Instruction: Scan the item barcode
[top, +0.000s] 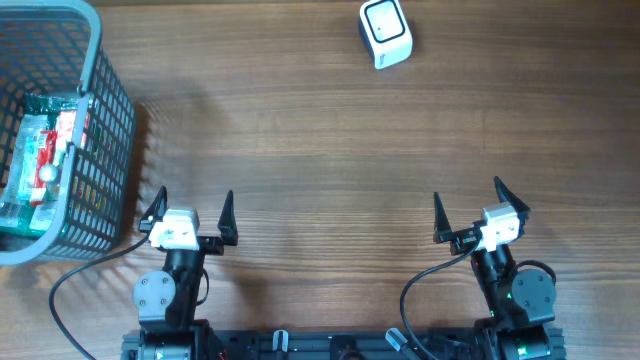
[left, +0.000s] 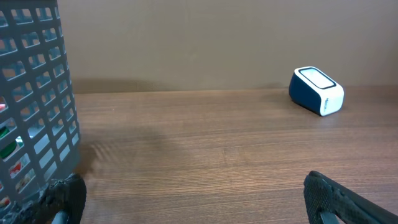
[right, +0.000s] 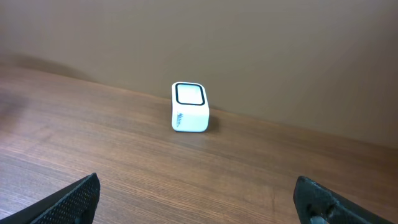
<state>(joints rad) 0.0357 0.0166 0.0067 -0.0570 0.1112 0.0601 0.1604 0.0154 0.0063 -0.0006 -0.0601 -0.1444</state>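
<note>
Right at the start, with the item (top: 45, 150) lying in the basket (top: 116, 120) at the left edge of the desk (top: 300, 140), the scanner (top: 385, 33) sitting by the far edge, the left gripper (top: 194, 196) and right gripper (top: 467, 191) spread wide and empty, and grabbing and scanning not yet done

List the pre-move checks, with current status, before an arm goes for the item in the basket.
1. Left gripper open, holding nothing: ok.
2. Right gripper open, holding nothing: ok.
3. Packaged item lying inside the basket, on the left arm's side: ok.
4. Barcode side of the item located: cannot tell, the mesh and packaging hide it.
5. Scanner standing on the table, window facing up, nothing on it: ok.
6. Path from basket to scanner free of obstacles: ok.
</note>
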